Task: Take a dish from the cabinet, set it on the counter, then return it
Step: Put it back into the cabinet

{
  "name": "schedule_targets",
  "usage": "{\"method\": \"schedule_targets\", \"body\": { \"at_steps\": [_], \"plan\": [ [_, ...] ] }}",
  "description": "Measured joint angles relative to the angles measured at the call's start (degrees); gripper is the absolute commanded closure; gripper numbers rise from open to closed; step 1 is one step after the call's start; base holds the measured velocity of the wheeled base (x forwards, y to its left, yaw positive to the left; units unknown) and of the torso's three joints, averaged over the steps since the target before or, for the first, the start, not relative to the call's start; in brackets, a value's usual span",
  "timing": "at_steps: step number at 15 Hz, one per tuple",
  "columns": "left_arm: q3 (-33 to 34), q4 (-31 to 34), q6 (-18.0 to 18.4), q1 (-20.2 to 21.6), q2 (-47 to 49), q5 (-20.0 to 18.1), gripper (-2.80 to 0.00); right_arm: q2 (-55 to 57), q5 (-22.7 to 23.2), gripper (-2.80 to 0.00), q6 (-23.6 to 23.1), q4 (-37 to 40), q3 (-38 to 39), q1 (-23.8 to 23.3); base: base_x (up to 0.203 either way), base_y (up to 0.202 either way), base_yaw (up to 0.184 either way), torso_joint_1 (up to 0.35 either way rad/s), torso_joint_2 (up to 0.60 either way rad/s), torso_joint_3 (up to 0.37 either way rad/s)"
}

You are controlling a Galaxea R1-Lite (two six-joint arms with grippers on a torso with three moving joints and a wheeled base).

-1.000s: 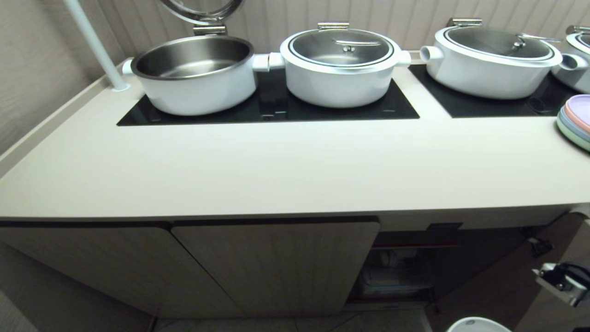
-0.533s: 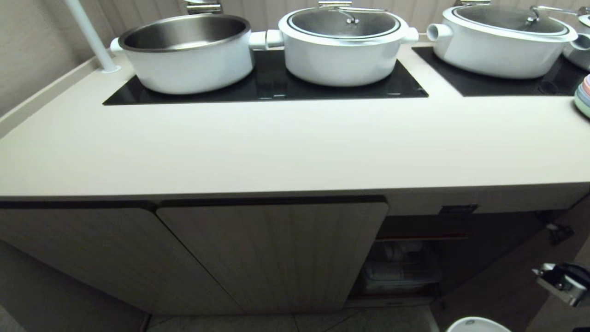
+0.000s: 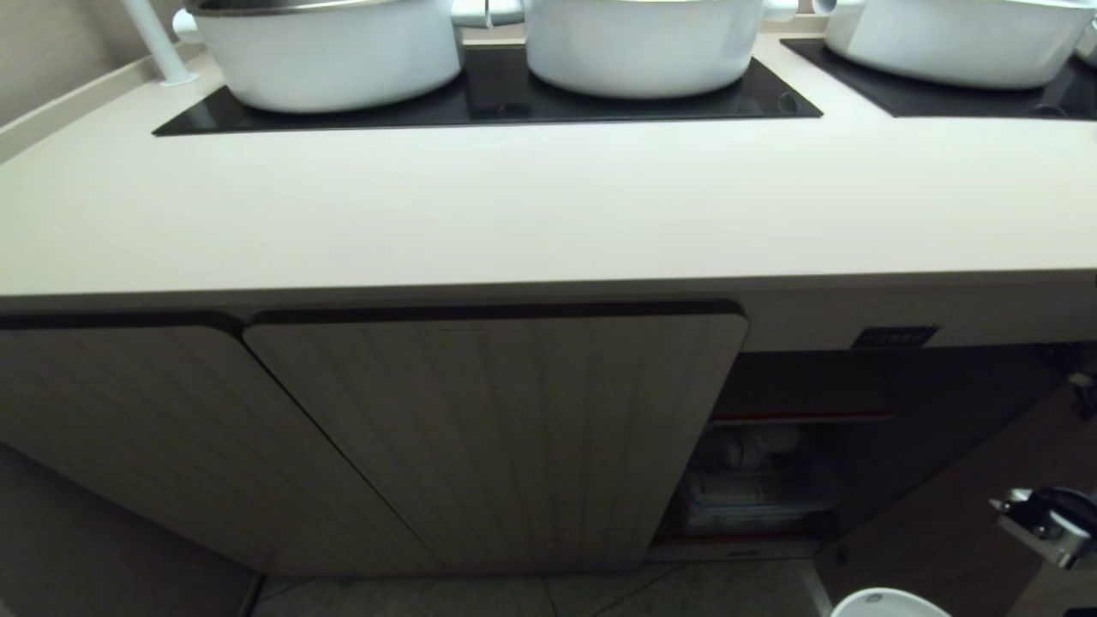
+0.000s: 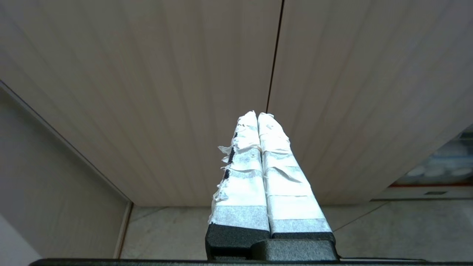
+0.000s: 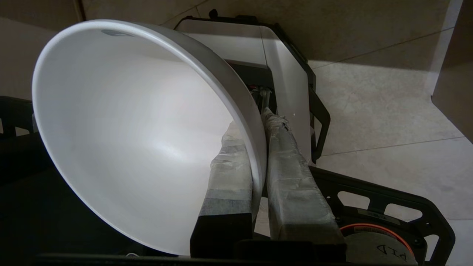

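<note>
Pinching the wall of the white bowl (image 5: 140,136) between its taped fingers (image 5: 292,184), one inside and one outside the rim, the right gripper (image 5: 258,129) carries the dish low at the robot's right side, above the tiled floor (image 5: 388,111); a rim grip like this probably suits sliding it onto a shelf. The bowl looks plain, smooth and glossy, with a small mark inside just below the rim. The left gripper (image 4: 257,115) hangs idle with fingers pressed together, facing the fluted doors (image 4: 166,92). Beyond, the cabinet (image 3: 497,437) stands open at the right, stacked dishes (image 3: 754,488) dim below its red-edged shelf (image 3: 797,418). Farther off, the counter (image 3: 514,206) bears the large white pots (image 3: 643,43).
</note>
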Motion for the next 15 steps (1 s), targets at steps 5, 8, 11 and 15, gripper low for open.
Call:
{"method": "schedule_targets", "body": {
  "at_steps": [5, 8, 11, 15],
  "plan": [
    [0.0, 0.0, -0.02, 0.0, 0.0, 0.02, 0.0, 0.0, -0.04, 0.0, 0.01, 0.0, -0.02, 0.0, 0.0, 0.0, 0.0, -0.202, 0.48, 0.286],
    [0.0, 0.01, -0.01, 0.0, 0.0, 0.05, 0.0, 0.02, -0.02, 0.0, -0.02, -0.02, -0.02, 0.0, 0.0, 0.0, 0.0, -0.177, 0.47, 0.29],
    [-0.02, 0.0, -0.02, 0.0, 0.0, 0.04, 0.0, 0.02, -0.01, 0.0, -0.01, -0.05, 0.05, 0.0, 0.0, 0.0, 0.0, -0.157, 0.46, 0.295],
    [0.0, 0.02, -0.02, 0.0, 0.0, 0.02, 0.0, 0.1, -0.02, 0.0, -0.04, 0.0, 0.11, 0.0, 0.0, 0.0, 0.0, -0.136, 0.45, 0.313]
  ]
}}
